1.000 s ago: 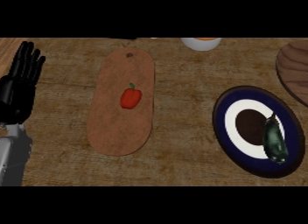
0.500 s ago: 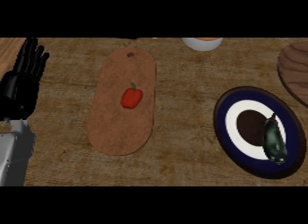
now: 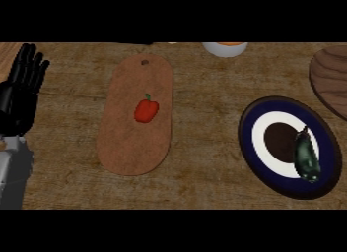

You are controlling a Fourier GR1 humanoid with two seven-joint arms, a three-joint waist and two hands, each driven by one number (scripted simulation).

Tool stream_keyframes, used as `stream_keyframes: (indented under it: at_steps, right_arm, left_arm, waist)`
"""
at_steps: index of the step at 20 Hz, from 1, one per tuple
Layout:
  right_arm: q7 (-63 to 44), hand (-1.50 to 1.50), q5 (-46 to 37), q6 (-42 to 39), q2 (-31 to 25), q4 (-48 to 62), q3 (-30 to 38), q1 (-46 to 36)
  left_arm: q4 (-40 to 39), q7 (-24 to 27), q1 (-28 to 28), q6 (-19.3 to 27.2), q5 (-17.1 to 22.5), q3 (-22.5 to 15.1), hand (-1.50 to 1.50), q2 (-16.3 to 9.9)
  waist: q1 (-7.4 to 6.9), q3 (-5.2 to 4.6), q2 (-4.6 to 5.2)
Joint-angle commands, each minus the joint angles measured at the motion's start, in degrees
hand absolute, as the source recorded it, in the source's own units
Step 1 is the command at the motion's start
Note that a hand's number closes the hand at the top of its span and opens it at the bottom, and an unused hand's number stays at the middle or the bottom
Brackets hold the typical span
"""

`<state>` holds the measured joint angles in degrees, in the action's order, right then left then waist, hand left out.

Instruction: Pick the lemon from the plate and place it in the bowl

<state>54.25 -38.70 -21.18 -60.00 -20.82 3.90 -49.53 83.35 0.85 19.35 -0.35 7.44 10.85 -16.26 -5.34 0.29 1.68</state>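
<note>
A dark blue plate [image 3: 248, 142] with a white ring and a brown centre lies at the right of the counter. On its right side rests a dark green, elongated vegetable [image 3: 306, 157]; I see no lemon. A brown wooden bowl [image 3: 340, 81] is cut off by the right edge, just above the plate. My left hand [image 3: 13, 106] rests at the far left, open with fingers pointing up, holding nothing and far from the plate. My right hand does not show.
A long wooden cutting board [image 3: 133, 147] lies left of centre with a red bell pepper [image 3: 146, 109] on it. A small white cup [image 3: 225, 47] with something orange inside stands at the top edge.
The left hand has edged slightly up the view. The plate, the board and the bowl have not moved.
</note>
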Motion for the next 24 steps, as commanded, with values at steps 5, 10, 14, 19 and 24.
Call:
stream_keyframes:
  at_steps: [5, 10, 14, 19, 24]
  right_arm:
    - [0.9, 1.5, -3.7, 1.5, 6.4, 7.0, -3.4, -2.8]
    - [-1.1, -1.5, -2.0, -0.3, 10.2, 12.4, -1.8, -2.9]
    - [-0.5, -1.5, 1.6, -5.0, 13.0, 14.9, 1.1, -4.2]
    - [0.7, -1.5, 8.3, -5.7, 12.6, 16.6, 7.6, -4.8]
    - [-4.6, -1.5, 15.1, -4.3, 9.3, 18.6, 14.5, -6.7]
  left_arm:
    - [0.1, 0.7, -0.4, 0.2, -0.2, -0.7, 0.0, 1.2]
    - [-0.1, 0.2, 0.2, 0.9, -0.4, -0.4, 0.0, 1.2]
    - [-0.2, 0.3, 0.1, 1.7, -1.5, -0.7, 0.0, 1.2]
    - [-0.3, 0.4, -0.1, 0.6, 0.0, 0.5, 0.0, 0.6]
    - [2.0, -0.1, -0.4, 1.1, -0.3, -0.6, 0.0, 1.6]
  waist:
    - [0.19, 0.02, 0.28]
    - [0.97, 0.04, 0.22]
    - [0.78, 0.11, 0.32]
    - [1.14, 0.21, 0.37]
    - [0.28, 0.38, 0.58]
